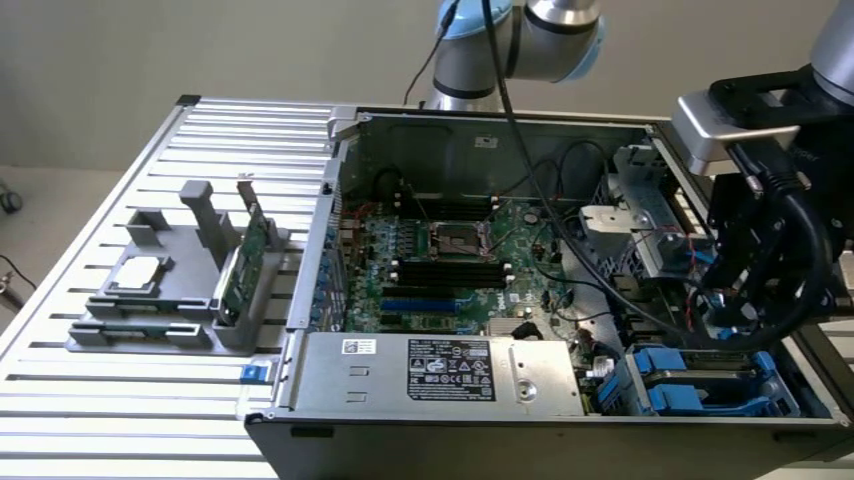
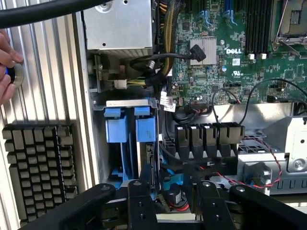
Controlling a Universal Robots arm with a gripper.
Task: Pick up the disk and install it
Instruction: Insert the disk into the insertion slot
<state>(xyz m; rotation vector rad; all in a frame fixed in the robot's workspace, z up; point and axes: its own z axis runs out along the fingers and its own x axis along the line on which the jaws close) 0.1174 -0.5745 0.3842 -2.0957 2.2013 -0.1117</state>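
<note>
One grey holder [image 1: 147, 300] sits at the exterior view's left on the table, carrying a small square chip [image 1: 140, 274] and an upright green card [image 1: 240, 270]. Just right of it lies the open computer case [image 1: 481, 135], with the motherboard [image 1: 447, 265] in the middle and the power supply [image 1: 434, 372] along the near wall. Further right, blue carriers [image 1: 674, 385] stand in the corner bay. The arm's black wrist end [image 1: 767, 190] hangs above them, behind a loop of thick cable [image 1: 790, 270].

The wrist view looks straight down into that bay. The gripper [image 2: 175, 191] is released, its fingers [image 2: 139, 203] spread with nothing between them. The disk [image 2: 149, 162] stands on edge in the bay, its grey side showing beside a blue carrier front. Outside the case wall, a person's hand [image 2: 5, 62] is over the table slats, near a black keyboard.

The table [image 1: 227, 130] is ribbed aluminium, and a plain beige wall [image 1: 200, 50] stands behind it.
</note>
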